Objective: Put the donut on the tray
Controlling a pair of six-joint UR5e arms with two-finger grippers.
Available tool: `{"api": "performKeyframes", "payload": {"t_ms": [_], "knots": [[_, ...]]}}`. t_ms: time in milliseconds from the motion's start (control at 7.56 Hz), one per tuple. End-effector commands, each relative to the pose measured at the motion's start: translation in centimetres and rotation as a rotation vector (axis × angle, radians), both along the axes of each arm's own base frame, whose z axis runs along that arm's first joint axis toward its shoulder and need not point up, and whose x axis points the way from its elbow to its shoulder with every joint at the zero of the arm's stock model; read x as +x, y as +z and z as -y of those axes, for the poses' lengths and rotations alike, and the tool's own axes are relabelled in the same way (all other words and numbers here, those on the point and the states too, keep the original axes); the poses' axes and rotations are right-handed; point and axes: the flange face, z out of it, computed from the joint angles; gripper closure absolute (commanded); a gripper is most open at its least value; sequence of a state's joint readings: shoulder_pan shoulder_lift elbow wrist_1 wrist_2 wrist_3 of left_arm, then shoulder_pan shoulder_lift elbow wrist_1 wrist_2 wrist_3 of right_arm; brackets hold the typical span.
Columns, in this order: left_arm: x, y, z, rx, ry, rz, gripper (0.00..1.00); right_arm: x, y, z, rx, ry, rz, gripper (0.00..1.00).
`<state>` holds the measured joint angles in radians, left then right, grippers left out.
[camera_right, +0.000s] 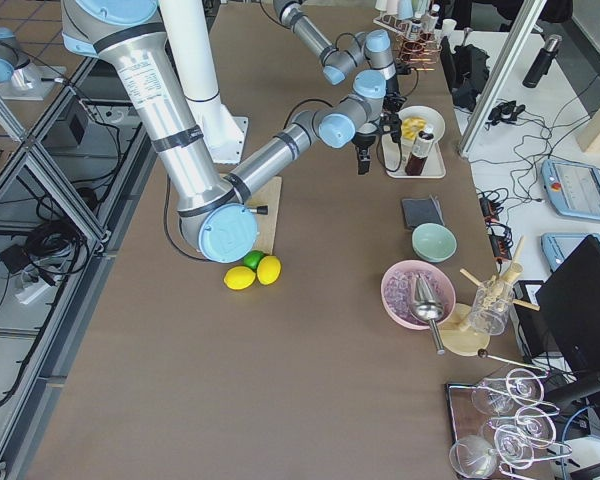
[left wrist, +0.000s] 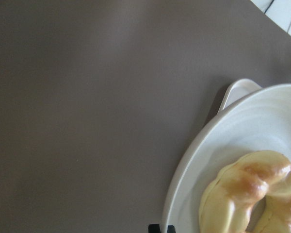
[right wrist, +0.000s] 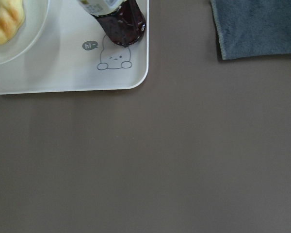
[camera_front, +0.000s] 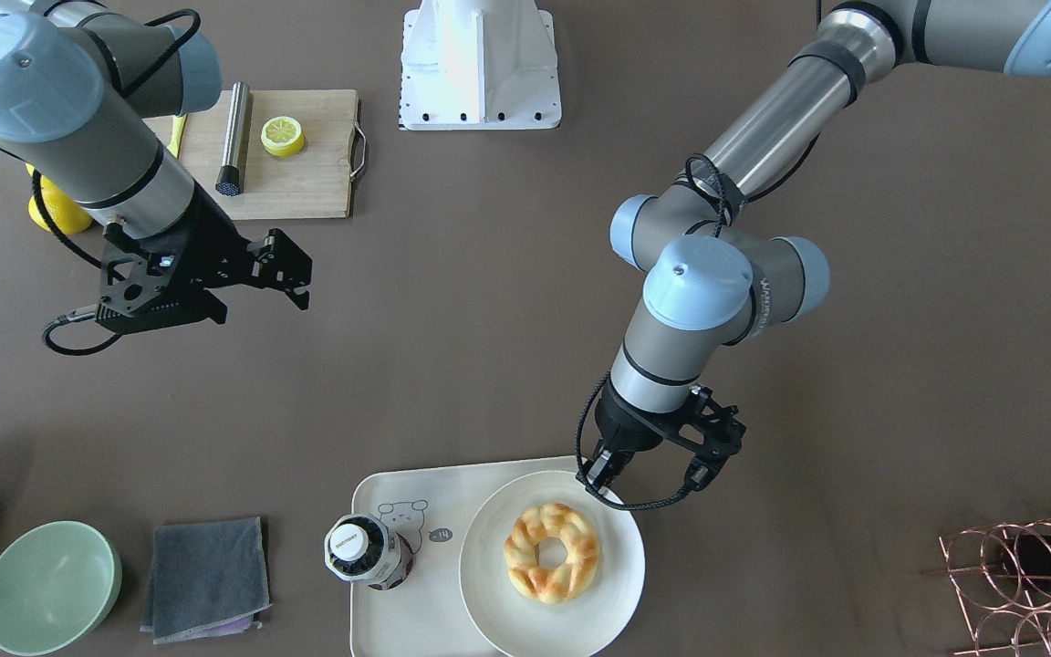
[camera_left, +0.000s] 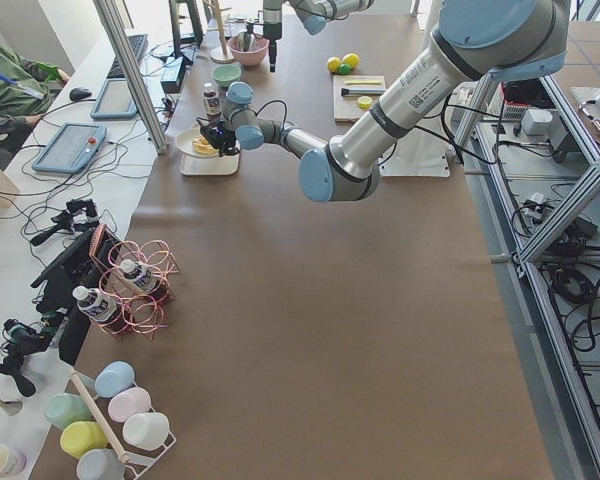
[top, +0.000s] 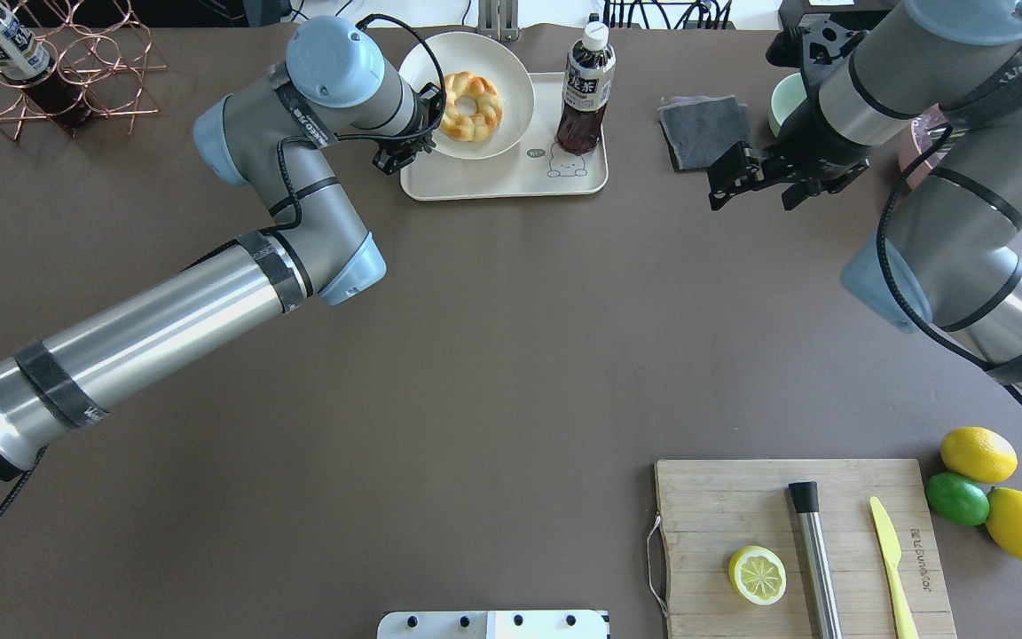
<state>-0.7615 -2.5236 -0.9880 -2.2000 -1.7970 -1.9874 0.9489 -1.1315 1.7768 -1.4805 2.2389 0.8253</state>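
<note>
The donut (camera_front: 551,552) lies on a round off-white plate (camera_front: 619,570) that rests on the right part of the cream tray (camera_front: 398,607). The tray has a bear drawing, and a dark drink bottle (camera_front: 363,550) stands on it. The donut (top: 471,106), plate (top: 514,89) and tray (top: 493,177) also show in the overhead view. My left gripper (camera_front: 600,481) is at the plate's near rim, its jaws close together on the rim. In the left wrist view the plate (left wrist: 262,121) and donut (left wrist: 247,194) fill the lower right. My right gripper (camera_front: 261,306) hangs open and empty over bare table.
A grey cloth (camera_front: 206,579) and a green bowl (camera_front: 49,587) lie beside the tray. A wooden cutting board (camera_front: 297,173) holds a lemon half and a metal cylinder. A copper wire rack (camera_front: 1027,584) with a bottle stands at the table's edge. Lemons and a lime (top: 960,500) lie by the board.
</note>
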Motion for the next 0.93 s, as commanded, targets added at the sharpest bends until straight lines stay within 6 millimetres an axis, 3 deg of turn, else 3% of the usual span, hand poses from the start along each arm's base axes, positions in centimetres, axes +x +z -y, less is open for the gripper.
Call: {"api": "performKeyframes", "payload": {"t_ms": [0,132,264,397,529,661,793], "knots": [[-1.5,-0.2,1.9,0.053,-0.014,0.038,0.49,4.2,4.9,1.0,0.029,-0.032,-0.04,0.0],[-2.5,-0.1,2.4,0.108,0.012,0.069,0.02,4.9,5.5,1.1,0.026,-0.031,-0.042,0.0],[-4.4,0.6,1.8,0.146,0.036,0.068,0.01,6.1,6.4,1.5,0.017,-0.017,-0.051,0.0],[-8.1,2.4,-0.8,0.223,0.172,0.049,0.01,7.2,8.5,2.8,0.016,-0.021,-0.076,0.0],[-12.7,4.9,-3.0,0.244,0.316,0.006,0.01,9.7,11.7,4.7,0.026,-0.031,-0.111,0.0],[-17.6,8.1,-4.7,0.31,0.374,0.03,0.01,13.0,15.0,5.9,0.025,-0.029,-0.142,0.0],[-20.7,13.9,-7.6,0.388,0.465,0.122,0.01,16.9,18.0,6.2,0.02,-0.015,-0.165,0.0]]}}
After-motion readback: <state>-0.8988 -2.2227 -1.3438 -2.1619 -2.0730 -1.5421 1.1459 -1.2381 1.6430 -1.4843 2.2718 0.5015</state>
